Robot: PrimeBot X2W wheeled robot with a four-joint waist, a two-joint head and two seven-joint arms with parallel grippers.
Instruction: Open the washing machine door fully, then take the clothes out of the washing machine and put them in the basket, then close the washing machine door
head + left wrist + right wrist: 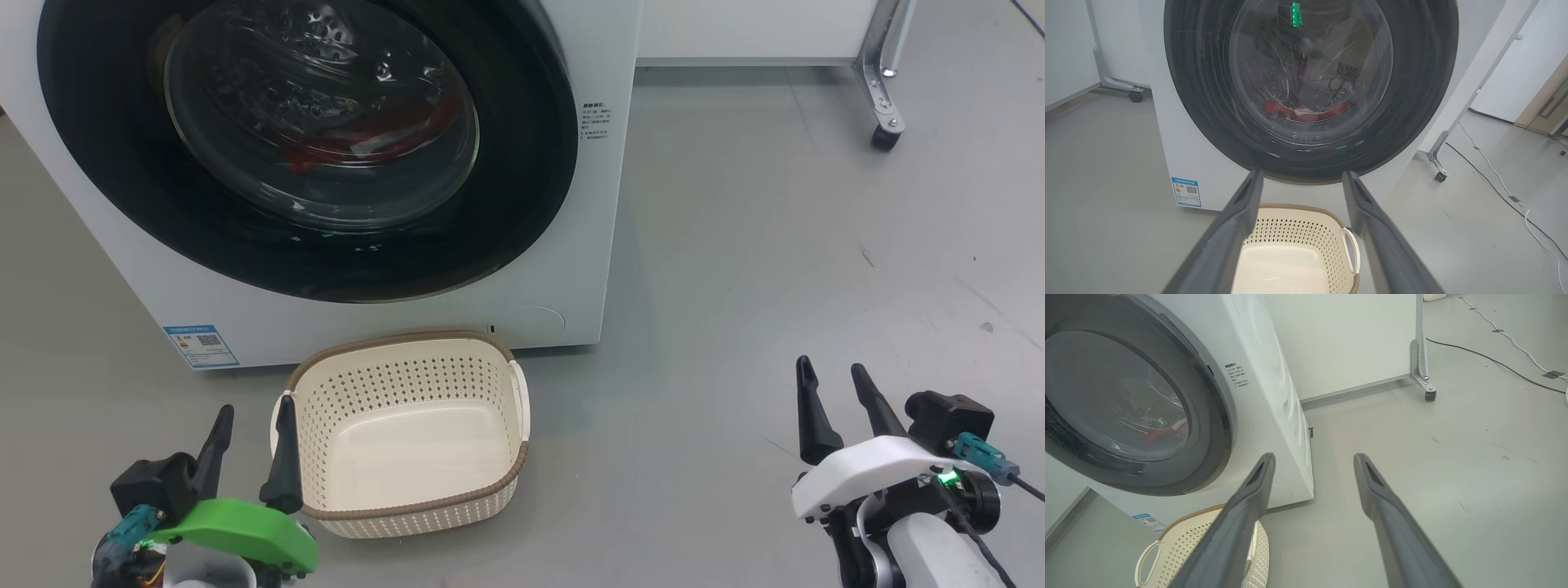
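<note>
The white washing machine (563, 269) stands ahead with its round black-ringed door (522, 163) shut against the front. Red clothes (367, 135) show through the door's glass, low in the drum, also in the left wrist view (1306, 112). The cream basket (408, 490) sits empty on the floor just before the machine. My left gripper (253, 412) is open beside the basket's left rim, one finger touching or nearly touching it. My right gripper (837, 376) is open over bare floor to the right, far from the machine.
A white panel on a metal leg with a caster (886, 135) stands behind the machine at the right. A blue label (200, 347) marks the machine's lower left front. Cables (1506, 188) run across the grey floor at the right.
</note>
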